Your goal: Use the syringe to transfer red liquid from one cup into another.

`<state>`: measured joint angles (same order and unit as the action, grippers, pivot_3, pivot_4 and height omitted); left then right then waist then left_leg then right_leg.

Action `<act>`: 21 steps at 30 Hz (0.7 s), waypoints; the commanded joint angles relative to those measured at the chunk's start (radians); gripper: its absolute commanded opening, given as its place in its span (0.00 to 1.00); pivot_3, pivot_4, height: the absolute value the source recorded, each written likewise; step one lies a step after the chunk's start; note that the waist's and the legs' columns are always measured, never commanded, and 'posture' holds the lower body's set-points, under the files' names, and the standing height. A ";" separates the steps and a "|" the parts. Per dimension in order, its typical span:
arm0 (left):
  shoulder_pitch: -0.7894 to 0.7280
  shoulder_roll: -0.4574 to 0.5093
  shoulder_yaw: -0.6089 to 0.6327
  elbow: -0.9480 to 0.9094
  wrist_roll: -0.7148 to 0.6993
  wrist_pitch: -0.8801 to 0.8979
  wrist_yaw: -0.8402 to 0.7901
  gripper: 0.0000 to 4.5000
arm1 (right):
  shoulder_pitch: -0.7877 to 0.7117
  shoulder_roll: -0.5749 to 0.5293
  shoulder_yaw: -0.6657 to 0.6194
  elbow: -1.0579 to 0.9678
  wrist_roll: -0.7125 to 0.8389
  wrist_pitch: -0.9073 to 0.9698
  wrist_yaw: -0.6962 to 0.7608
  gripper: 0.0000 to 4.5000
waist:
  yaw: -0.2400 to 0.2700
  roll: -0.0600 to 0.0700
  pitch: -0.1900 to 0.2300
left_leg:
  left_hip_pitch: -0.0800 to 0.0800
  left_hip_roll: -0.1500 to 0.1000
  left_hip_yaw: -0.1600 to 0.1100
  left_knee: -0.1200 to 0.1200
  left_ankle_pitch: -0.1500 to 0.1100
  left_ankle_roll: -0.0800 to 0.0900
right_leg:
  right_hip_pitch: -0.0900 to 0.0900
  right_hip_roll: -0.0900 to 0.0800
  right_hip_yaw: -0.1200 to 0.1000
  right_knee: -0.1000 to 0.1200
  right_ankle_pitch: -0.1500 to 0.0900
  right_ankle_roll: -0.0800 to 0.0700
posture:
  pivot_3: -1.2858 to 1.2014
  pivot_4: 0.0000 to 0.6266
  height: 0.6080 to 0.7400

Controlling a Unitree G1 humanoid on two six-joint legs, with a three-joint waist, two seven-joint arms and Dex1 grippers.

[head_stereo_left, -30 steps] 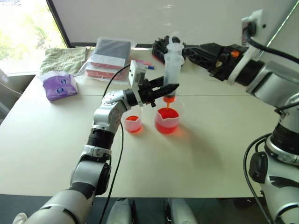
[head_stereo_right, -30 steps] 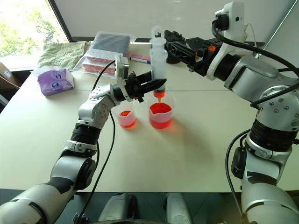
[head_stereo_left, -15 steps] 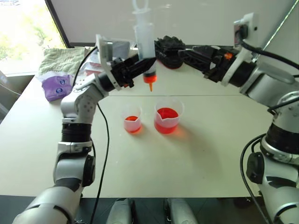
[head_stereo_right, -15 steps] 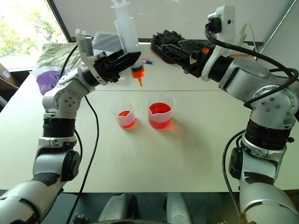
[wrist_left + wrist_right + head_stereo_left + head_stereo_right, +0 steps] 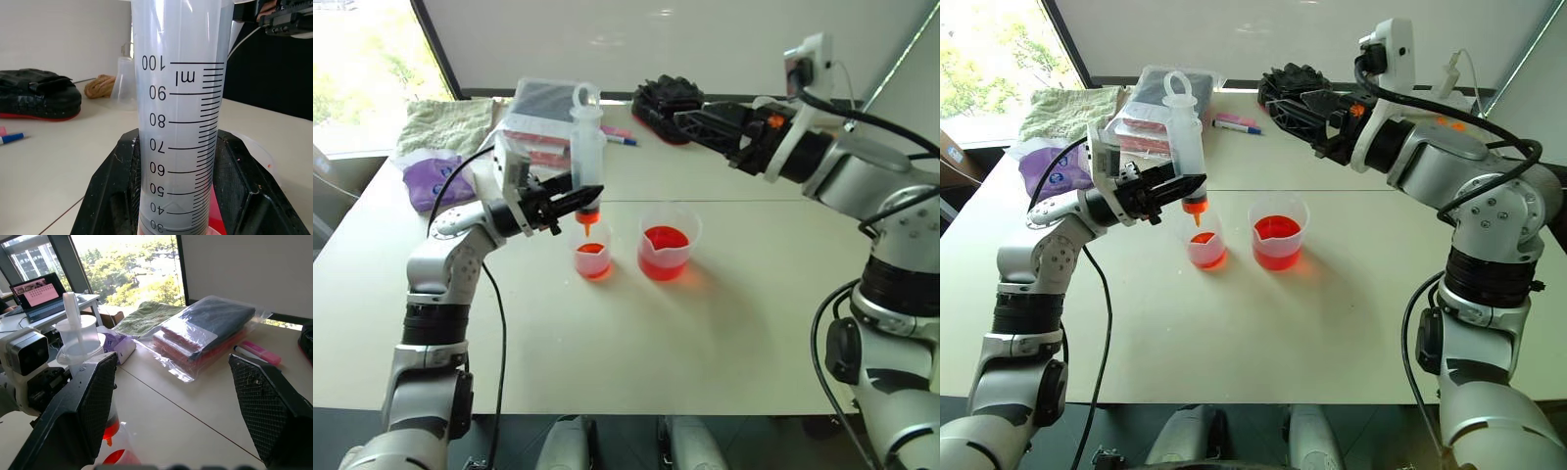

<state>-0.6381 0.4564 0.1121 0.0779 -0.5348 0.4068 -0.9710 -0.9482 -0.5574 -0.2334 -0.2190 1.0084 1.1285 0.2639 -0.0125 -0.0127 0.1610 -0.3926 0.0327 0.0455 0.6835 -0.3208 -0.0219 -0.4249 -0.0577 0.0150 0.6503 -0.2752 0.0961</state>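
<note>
Syringe (image 5: 181, 122) scale reads ml, 30–100, pinched by left gripper (image 5: 570, 201), right gripper (image 5: 176, 416) jaws spread

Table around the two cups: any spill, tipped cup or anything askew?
Nothing stands out. The small cup and the spouted beaker both stand upright with red liquid inside, and the table near them looks dry. The left hand holds the syringe upright, orange tip just above the small cup.

Syringe (image 5: 587, 147) moved from beaker (image 5: 665, 244) to small cup (image 5: 592, 252).
</note>
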 commanded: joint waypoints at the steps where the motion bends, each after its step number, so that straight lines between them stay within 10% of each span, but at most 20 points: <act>1: 0.012 -0.007 -0.002 -0.011 0.016 -0.053 0.002 0.33 | -0.060 0.024 -0.008 -0.018 0.041 0.003 0.005 0.83 | -0.001 0.000 0.000 | 0.000 0.000 0.000 0.000 0.000 0.000 | 0.000 0.000 0.000 0.000 0.000 0.000 | 0.52 0.24 1.00; 21: 0.048 -0.028 -0.017 -0.005 0.055 -0.124 0.022 0.33 | -0.207 0.182 0.094 0.054 0.061 0.108 -0.066 0.83 | -0.001 0.000 0.000 | 0.000 0.001 0.000 0.000 0.000 0.000 | 0.000 -0.001 -0.001 0.000 0.000 0.000 | 0.52 0.24 1.00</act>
<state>-0.5876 0.4289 0.0916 0.0932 -0.4793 0.3064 -0.9522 -1.1448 -0.3759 -0.1247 -0.1334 1.0646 1.2373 0.2044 -0.0139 -0.0127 0.1610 -0.3926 0.0334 0.0455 0.6834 -0.3208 -0.0218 -0.4252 -0.0593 0.0144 0.6508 -0.2752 0.0961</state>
